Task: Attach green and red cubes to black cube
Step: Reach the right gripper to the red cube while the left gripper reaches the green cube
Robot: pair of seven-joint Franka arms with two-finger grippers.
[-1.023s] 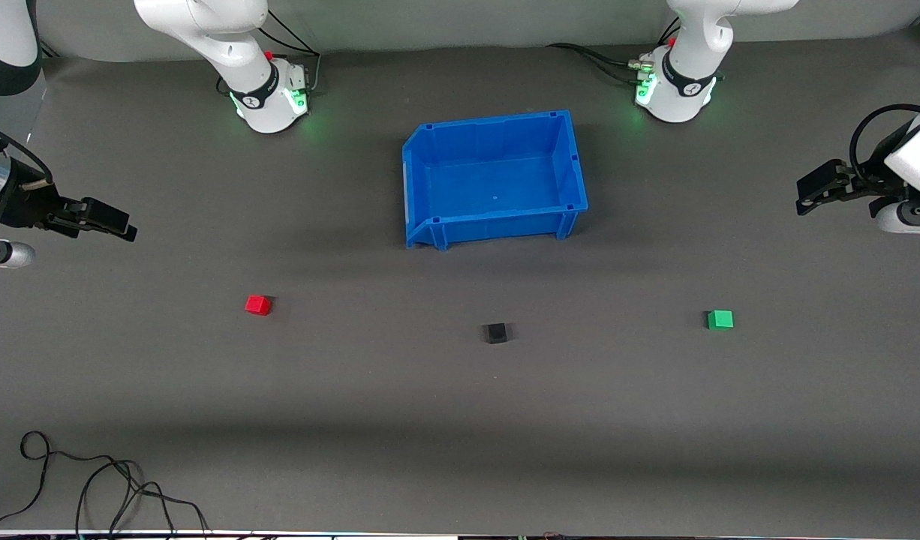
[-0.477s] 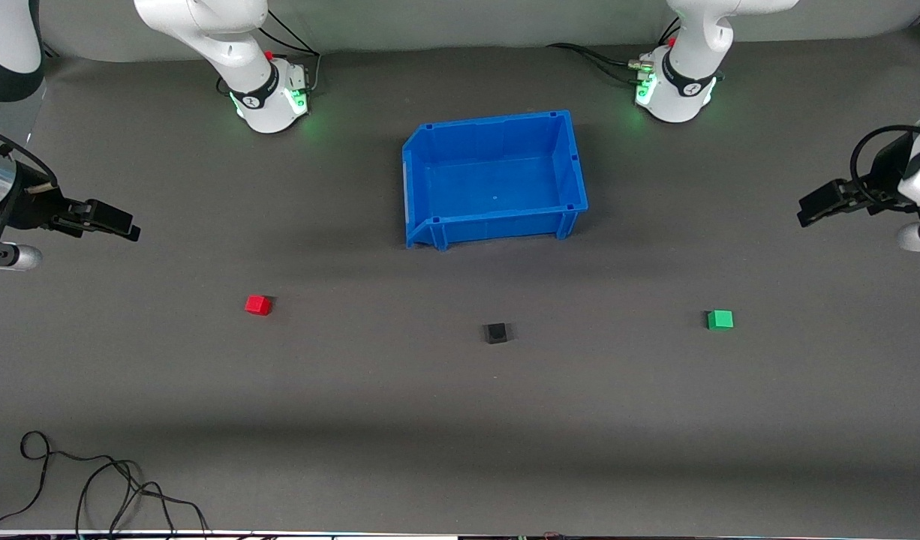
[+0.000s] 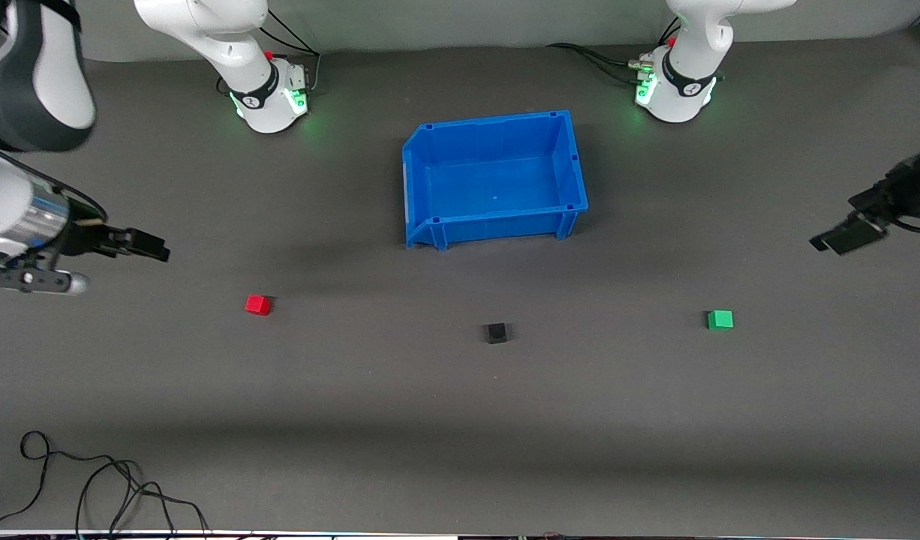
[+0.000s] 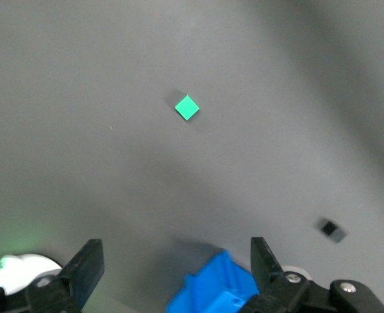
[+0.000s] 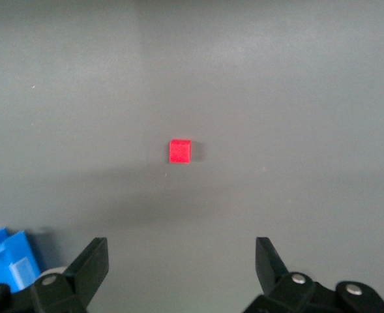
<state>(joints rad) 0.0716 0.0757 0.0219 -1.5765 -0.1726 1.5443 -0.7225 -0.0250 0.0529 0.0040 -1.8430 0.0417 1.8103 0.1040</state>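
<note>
The red cube lies on the dark table toward the right arm's end; it also shows in the right wrist view. The black cube lies mid-table, nearer the front camera than the blue bin, and shows in the left wrist view. The green cube lies toward the left arm's end and shows in the left wrist view. My right gripper is open and empty, up in the air near the red cube. My left gripper is open and empty, up in the air near the green cube.
An empty blue bin stands mid-table between the two arm bases; a corner of it shows in the left wrist view and the right wrist view. A loose black cable lies at the table's near corner at the right arm's end.
Both grippers have moved lower in the front view, the right one inward toward the red cube, the left one down toward the green cube. The cubes have not moved.
</note>
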